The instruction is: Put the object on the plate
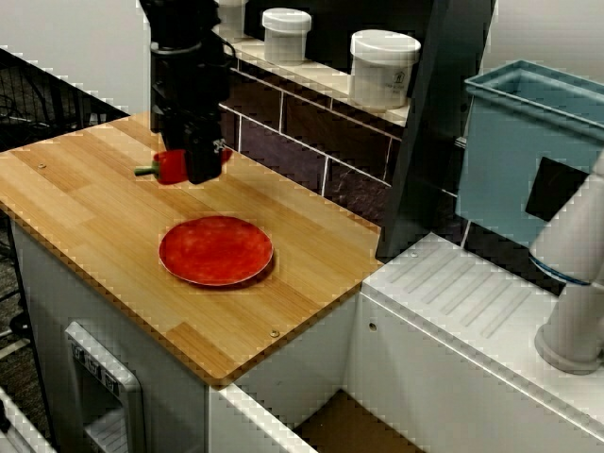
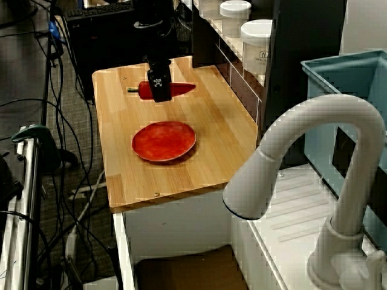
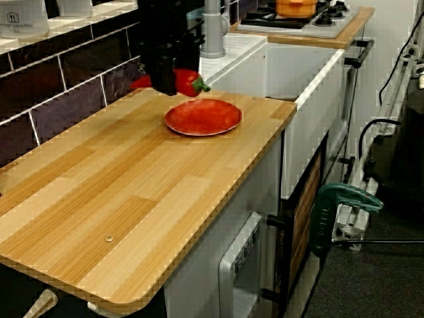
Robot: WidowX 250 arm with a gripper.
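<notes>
Side view shows your tool [image 1: 196, 162] clamped on the pepper [image 1: 168, 167], raised behind the plate [image 1: 216, 250]; carry step, so bring it over the plate, lower, release.

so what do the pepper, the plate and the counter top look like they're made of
Pepper: probably moulded plastic, with a glossy red skin and a green stem; the gripper is shut on it.
Plate: possibly ceramic or plastic, red-orange with a mottled, faintly shiny face; unclear which.
Counter top: wood or wood-look laminate, with pale strips showing grain.
</notes>
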